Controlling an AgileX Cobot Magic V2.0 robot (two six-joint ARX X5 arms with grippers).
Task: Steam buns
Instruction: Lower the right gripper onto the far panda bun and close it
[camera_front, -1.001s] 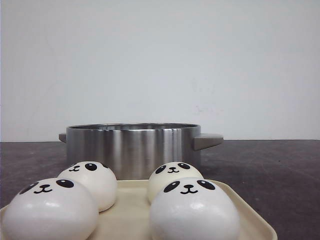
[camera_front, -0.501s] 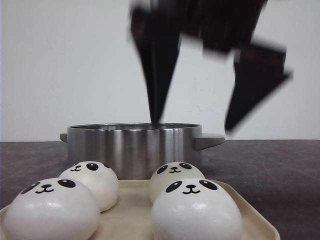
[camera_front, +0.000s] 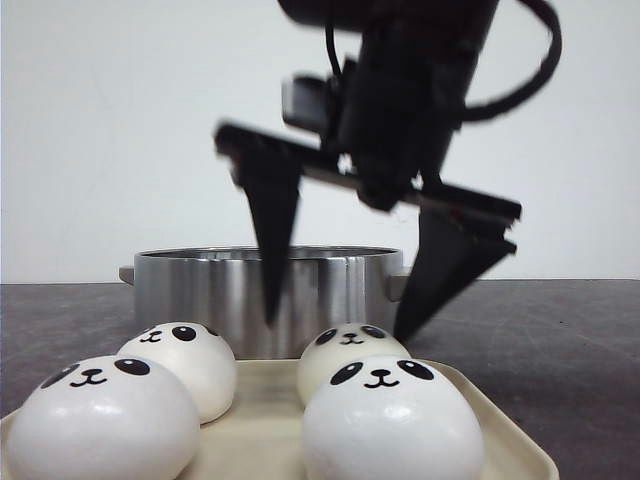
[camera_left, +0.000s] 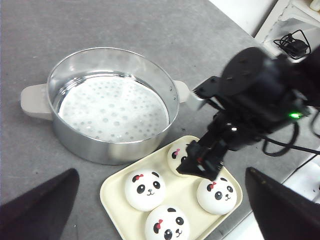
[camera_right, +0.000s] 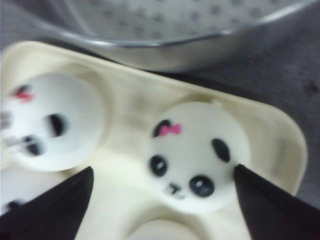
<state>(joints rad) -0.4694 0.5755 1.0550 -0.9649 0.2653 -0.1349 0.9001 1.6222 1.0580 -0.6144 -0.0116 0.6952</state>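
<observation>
We see four smooth, glossy white dome buns (camera_front: 390, 420) with panda faces on a cream tray (camera_front: 260, 430), lower frame, before a steel pot (camera_front: 265, 295). Right claw (camera_front: 340, 325) gapes wide, empty; left claw (camera_left: 160, 200) likewise.

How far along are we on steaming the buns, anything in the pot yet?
Nothing is loaded yet: the pot shows only its perforated steamer plate, and all four buns sit on the cream tray. In hand: the right gripper hangs open over the back right bun, one finger on each side, not gripping. The left gripper is open and idle. All four transfers remain.
</observation>
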